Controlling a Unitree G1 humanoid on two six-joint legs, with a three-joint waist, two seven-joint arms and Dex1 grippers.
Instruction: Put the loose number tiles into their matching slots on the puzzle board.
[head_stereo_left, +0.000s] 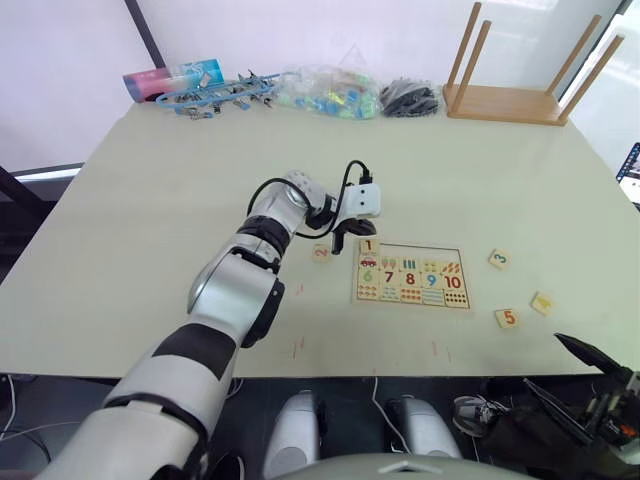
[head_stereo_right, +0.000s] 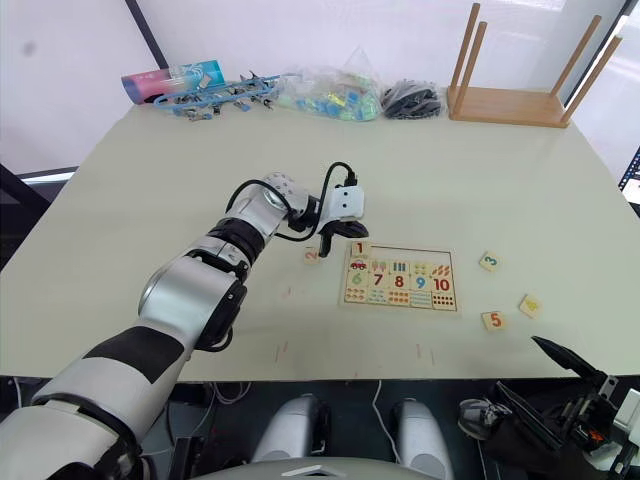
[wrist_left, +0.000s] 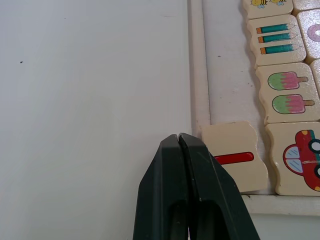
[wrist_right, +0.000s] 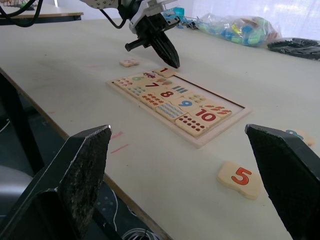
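Note:
The puzzle board (head_stereo_left: 412, 290) lies flat near the table's front. Its lower rows are filled, and the top row shows bare slots (head_stereo_left: 425, 254). The red 1 tile (wrist_left: 235, 157) sits in the board's top left corner. My left gripper (head_stereo_left: 340, 238) is shut on nothing, its tip (wrist_left: 178, 140) at the board's outer edge right beside that tile. A 2 tile (head_stereo_left: 321, 252) lies left of the board. To the board's right lie a 3 tile (head_stereo_left: 499, 259), an orange 5 tile (head_stereo_left: 507, 318) and a yellow-printed tile (head_stereo_left: 542, 303). My right gripper (wrist_right: 176, 131) hangs open off the front right table edge.
An upturned wooden stool (head_stereo_left: 520, 95) stands at the back right. Along the back edge lie a bag of coloured pieces (head_stereo_left: 330, 92), a black heap (head_stereo_left: 410, 98), blue toy parts (head_stereo_left: 215, 95) and a pink-blue pack (head_stereo_left: 170, 78).

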